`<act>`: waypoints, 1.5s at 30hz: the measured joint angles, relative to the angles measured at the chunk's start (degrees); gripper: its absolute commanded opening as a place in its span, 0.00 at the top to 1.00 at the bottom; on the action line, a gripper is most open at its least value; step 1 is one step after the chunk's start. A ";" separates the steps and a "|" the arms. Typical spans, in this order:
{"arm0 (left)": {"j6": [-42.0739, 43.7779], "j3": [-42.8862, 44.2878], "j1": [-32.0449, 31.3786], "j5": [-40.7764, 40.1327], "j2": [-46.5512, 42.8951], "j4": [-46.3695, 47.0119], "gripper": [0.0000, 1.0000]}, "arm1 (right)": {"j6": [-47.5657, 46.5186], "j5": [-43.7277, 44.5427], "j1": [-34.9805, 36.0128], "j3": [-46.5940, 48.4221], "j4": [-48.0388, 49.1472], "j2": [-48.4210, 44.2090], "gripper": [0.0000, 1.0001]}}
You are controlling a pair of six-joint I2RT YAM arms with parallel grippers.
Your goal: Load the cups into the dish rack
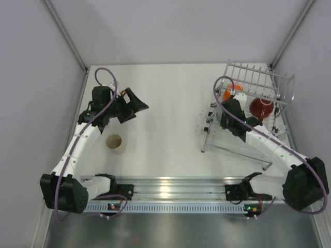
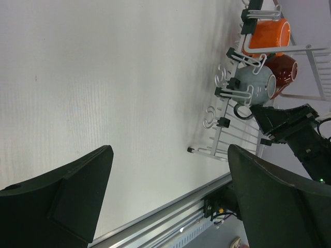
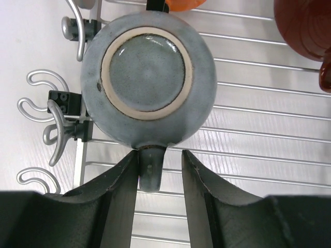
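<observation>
The grey cup (image 3: 147, 85) lies bottom-up on the dish rack (image 3: 258, 134) by its left rim. My right gripper (image 3: 160, 153) stands open around the cup's handle (image 3: 150, 173): the left finger touches it and a gap shows on the right. From above, my right gripper (image 1: 227, 111) hides that cup. A bright orange cup (image 1: 230, 93) and a dark red cup (image 1: 261, 107) sit further back in the dish rack (image 1: 258, 77). A cream cup (image 1: 115, 143) stands upright on the table at the left. My left gripper (image 1: 135, 103) hovers open and empty above and behind it.
Curled wire hooks (image 3: 39, 108) line the rack's left rim beside the grey cup. The metal rail (image 1: 170, 186) runs along the table's near edge. The left wrist view takes in the rack (image 2: 207, 151), its three cups and the right arm (image 2: 295, 129).
</observation>
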 measured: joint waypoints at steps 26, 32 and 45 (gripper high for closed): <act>10.58 15.15 -0.04 -28.79 3.19 -9.35 0.06 | -0.70 -23.80 -0.83 -3.87 1.55 -27.82 0.48; 10.16 16.20 1.40 -37.46 5.03 -13.46 0.07 | 0.04 -29.53 -0.83 -5.38 3.50 -28.06 0.47; -0.63 11.13 24.61 -36.79 7.80 -19.28 0.02 | -1.62 -32.48 -0.85 -5.75 4.72 -32.28 0.45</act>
